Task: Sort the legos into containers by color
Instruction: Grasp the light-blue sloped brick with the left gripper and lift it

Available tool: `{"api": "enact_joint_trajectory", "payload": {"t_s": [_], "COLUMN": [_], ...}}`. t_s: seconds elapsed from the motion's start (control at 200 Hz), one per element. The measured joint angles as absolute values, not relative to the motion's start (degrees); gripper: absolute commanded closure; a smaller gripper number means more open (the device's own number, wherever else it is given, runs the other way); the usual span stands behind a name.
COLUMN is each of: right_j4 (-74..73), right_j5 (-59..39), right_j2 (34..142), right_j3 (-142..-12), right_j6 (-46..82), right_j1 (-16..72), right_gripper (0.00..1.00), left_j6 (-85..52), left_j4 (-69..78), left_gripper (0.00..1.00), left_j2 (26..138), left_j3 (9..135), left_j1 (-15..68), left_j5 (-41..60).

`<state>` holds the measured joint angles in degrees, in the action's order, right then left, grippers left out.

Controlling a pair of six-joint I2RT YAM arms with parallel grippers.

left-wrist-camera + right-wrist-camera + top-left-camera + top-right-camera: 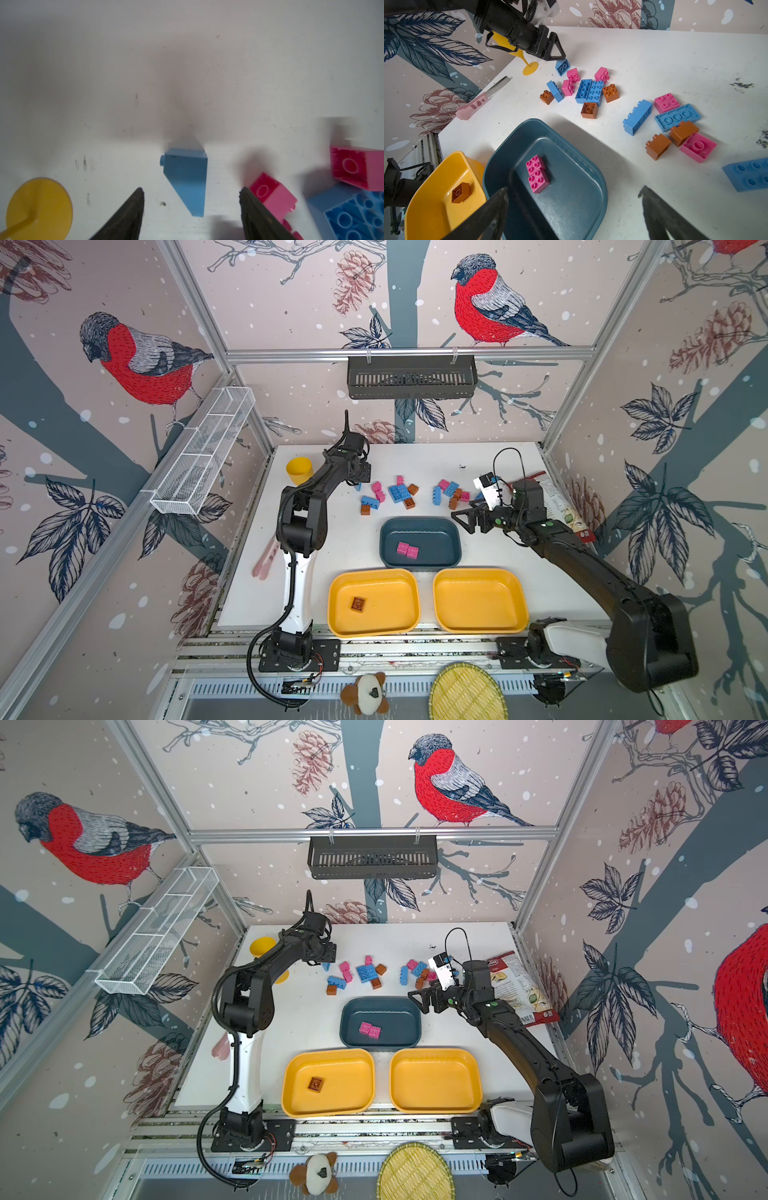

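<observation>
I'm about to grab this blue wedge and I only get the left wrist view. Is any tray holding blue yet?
Observer: No. The teal tray holds two pink bricks.
Operator: And the yellow ones?
Observer: The left yellow tray holds one brown brick.
Operator: Is the other free?
Observer: Yes, the right yellow tray is empty.
</observation>
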<state>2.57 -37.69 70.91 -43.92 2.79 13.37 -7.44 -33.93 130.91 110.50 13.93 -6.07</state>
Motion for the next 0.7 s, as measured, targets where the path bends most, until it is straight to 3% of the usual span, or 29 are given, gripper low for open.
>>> {"api": "enact_joint_trajectory", "payload": {"t_s": [0.365, 0.465, 0.565, 0.701], "right_j4": [2.52, 2.09, 2.07, 2.04], "right_j5": [-37.69, -37.67, -37.67, -37.67], "right_j2": [71.44, 72.71, 73.12, 73.12], "right_j3": [-43.92, -44.12, -44.12, -44.12], "right_j6": [2.81, 2.83, 2.83, 2.85], "right_j1": [13.37, 13.43, 13.45, 13.52], "right_gripper": [0.01, 0.01, 0.00, 0.00], "left_j6": [0.01, 0.49, 1.19, 1.78], "left_j4": [-36.73, -36.58, -36.05, -34.81], "left_gripper": [0.29, 0.33, 0.44, 0.46], "left_j2": [137.88, 138.72, 139.72, 140.49], "left_j3": [116.81, 117.05, 117.71, 118.24], "left_j1": [12.82, 12.40, 12.12, 11.88], "left_j5": [-7.46, -6.74, -5.65, -4.23]}}
